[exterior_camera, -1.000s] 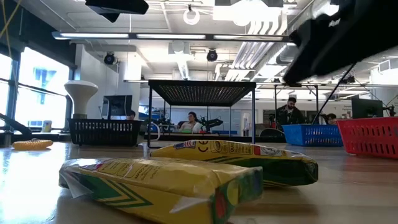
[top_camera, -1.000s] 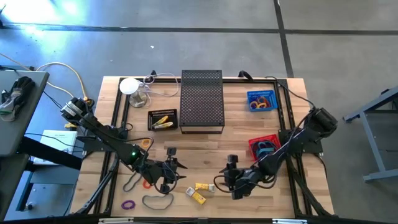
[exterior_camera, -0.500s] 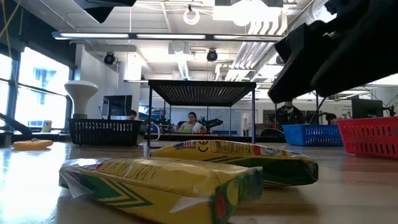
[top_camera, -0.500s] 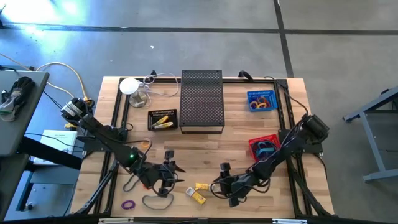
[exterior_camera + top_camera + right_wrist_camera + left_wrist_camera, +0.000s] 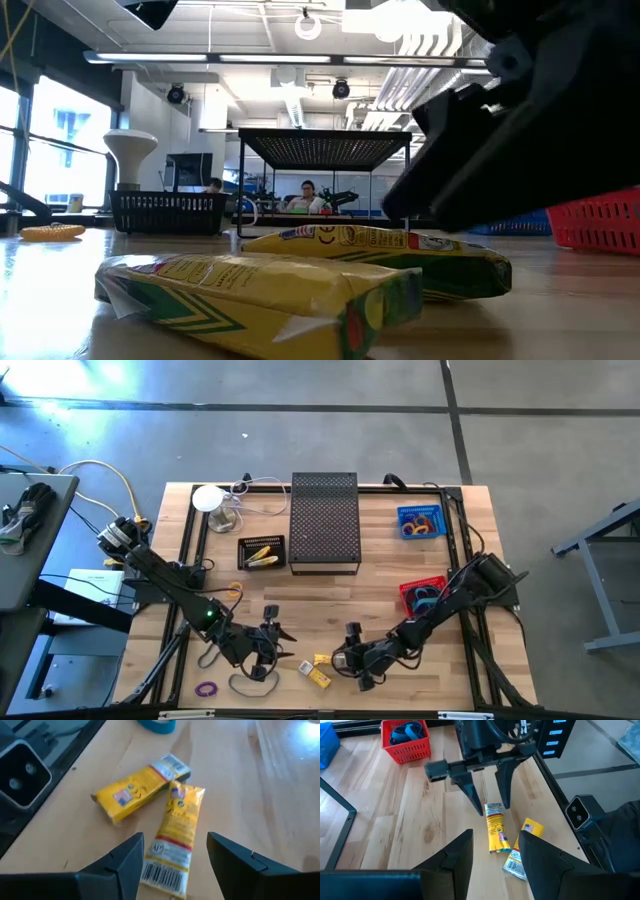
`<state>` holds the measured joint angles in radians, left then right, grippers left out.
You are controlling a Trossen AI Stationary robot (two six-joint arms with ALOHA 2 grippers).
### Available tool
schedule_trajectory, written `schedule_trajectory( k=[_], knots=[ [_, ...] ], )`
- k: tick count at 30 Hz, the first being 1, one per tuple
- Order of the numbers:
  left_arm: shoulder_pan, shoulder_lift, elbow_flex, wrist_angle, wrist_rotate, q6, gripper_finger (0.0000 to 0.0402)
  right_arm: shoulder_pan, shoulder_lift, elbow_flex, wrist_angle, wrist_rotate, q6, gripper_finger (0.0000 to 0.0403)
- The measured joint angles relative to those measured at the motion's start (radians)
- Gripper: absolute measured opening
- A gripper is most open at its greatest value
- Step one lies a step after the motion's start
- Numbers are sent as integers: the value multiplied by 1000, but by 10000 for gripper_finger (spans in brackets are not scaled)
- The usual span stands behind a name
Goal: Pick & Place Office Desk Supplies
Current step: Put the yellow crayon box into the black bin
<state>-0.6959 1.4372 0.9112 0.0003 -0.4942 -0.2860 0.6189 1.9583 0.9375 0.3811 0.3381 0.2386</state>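
Right gripper point(image 5: 345, 656) has advanced to the yellow crayon packets point(image 5: 319, 669).
We see its fingers spread, perhaps straddling one; left gripper point(image 5: 272, 644) open, empty.

My wooden table point(image 5: 330, 595) carries two yellow crayon packs point(image 5: 318, 669) touching near its front edge, a purple band point(image 5: 206, 689) and dark loop point(image 5: 252, 683) at front left, a black mesh stand point(image 5: 324, 520), black tray point(image 5: 262, 552), blue basket point(image 5: 420, 521) and red basket point(image 5: 424, 596).

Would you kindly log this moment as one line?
right gripper: open over yellow packets | left gripper: open, beside them | nothing held
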Motion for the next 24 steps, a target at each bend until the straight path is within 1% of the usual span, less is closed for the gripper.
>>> schedule_trajectory(
  k=[3, 5, 7, 9, 12, 15, 19, 24],
  knots=[
    [0, 0, 0, 1, 0, -1, 151, -4, 31, 0, -8, -19, 31, 206],
    [0, 0, 0, 0, 0, -1, 151, -14, 56, 0, 10, -68, 80, 206],
    [0, 0, 0, 1, 0, -1, 151, -19, 76, 1, 45, -89, 101, 206],
    [0, 0, 0, 1, 0, -3, 151, -22, 89, 1, 74, -97, 98, 206],
    [0, 0, 0, 1, 0, -3, 151, -27, 90, 1, 72, -120, 91, 206],
    [0, 0, 0, 1, 0, -3, 151, -27, 90, 1, 71, -120, 76, 204],
    [0, 0, 0, 1, 0, -3, 151, -28, 82, 1, 61, -124, 66, 185],
    [0, 0, 0, 0, 0, -3, 151, -27, 76, 1, 58, -129, 28, 141]
  ],
)
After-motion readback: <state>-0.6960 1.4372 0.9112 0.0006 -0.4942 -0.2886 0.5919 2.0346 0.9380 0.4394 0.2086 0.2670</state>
